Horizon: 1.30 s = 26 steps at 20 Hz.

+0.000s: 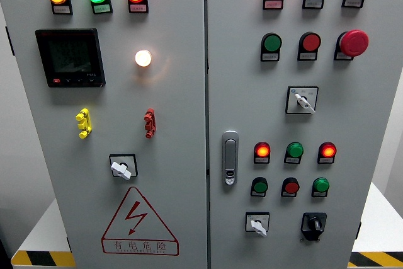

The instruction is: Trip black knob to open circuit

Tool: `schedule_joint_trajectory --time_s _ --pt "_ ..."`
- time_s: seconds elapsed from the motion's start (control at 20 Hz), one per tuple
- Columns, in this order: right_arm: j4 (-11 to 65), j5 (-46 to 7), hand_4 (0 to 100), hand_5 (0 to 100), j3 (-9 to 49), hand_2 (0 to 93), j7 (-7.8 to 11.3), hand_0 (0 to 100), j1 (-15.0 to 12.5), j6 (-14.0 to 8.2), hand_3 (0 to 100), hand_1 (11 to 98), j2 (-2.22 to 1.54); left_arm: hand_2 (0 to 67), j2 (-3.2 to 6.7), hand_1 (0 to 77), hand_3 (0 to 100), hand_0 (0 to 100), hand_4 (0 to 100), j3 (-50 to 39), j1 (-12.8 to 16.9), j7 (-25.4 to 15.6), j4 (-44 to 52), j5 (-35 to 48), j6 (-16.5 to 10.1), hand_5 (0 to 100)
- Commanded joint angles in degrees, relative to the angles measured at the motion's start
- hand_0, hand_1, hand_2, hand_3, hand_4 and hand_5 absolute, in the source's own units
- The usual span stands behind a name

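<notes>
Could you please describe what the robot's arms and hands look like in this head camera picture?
Neither arm nor hand is in view, so their colours, shapes, cables and markings cannot be described. The picture shows only the grey control cabinet with its lamps, buttons and selector switches, including the black knob at the lower right.
</notes>
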Motion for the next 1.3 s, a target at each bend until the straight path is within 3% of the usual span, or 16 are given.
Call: schedule_joint_trajectory --time_s 0.0,0.4,0.5,0.6,0.75,0.85,0.9,1.0,1.15,1.25 --pt "0.0 0.3 0 7 0.3 0.0 -0.07 67 0.7 0.5 1 50.1 -0.05 19.4 0.00 0.0 26 0 10 0.0 0.0 0.0 0.0 0.0 0.0 9" --pt "-0.6 2.4 0 7 -0.7 0.0 0.19 66 0.5 0.9 1 50.1 0.13 19.4 0.00 0.0 26 0 10 0.0 0.0 0.0 0.0 0.0 0.0 9" --pt "0.0 -0.2 0 7 4.7 0.0 -0.16 66 0.5 1.0 1 50.1 0.13 19.4 0.00 0.0 26 0 10 0.0 0.0 0.0 0.0 0.0 0.0 9" --pt "0.0 -9.2 0 6 13.0 0.0 -0.60 66 0.5 2.3 1 50.1 0.13 19.4 0.00 0.0 26 0 10 0.0 0.0 0.0 0.0 0.0 0.0 9" --pt "0.2 -18.5 0 6 21.7 0.0 -1.30 66 0.5 3.2 1 50.1 0.13 19.5 0.00 0.0 26 0 10 0.0 0.0 0.0 0.0 0.0 0.0 9" --pt "0.6 -28.5 0 6 34.1 0.0 -2.70 66 0.6 6.0 1 50.1 0.04 19.5 0.00 0.0 26 0 10 0.0 0.0 0.0 0.0 0.0 0.0 9" --pt "0.6 -36.9 0 6 42.8 0.0 -2.97 66 1.0 8.1 1 50.1 0.13 19.5 0.00 0.0 26 0 10 0.0 0.0 0.0 0.0 0.0 0.0 9" --pt "0.5 -48.1 0 6 52.7 0.0 -2.45 66 1.6 10.3 1 49.9 0.13 19.5 0.00 0.0 26 0 10 0.0 0.0 0.0 0.0 0.0 0.0 9" --pt "1.2 -48.9 0 4 55.3 0.0 -2.09 65 2.3 11.2 0 49.5 0.13 19.5 0.00 0.0 26 0 10 0.0 0.0 0.0 0.0 0.0 0.0 9" --pt "3.5 -48.5 0 5 55.3 0.0 0.97 65 2.4 11.5 0 49.5 0.13 19.4 0.00 0.0 26 0 10 0.0 0.0 0.0 0.0 0.0 0.0 9"
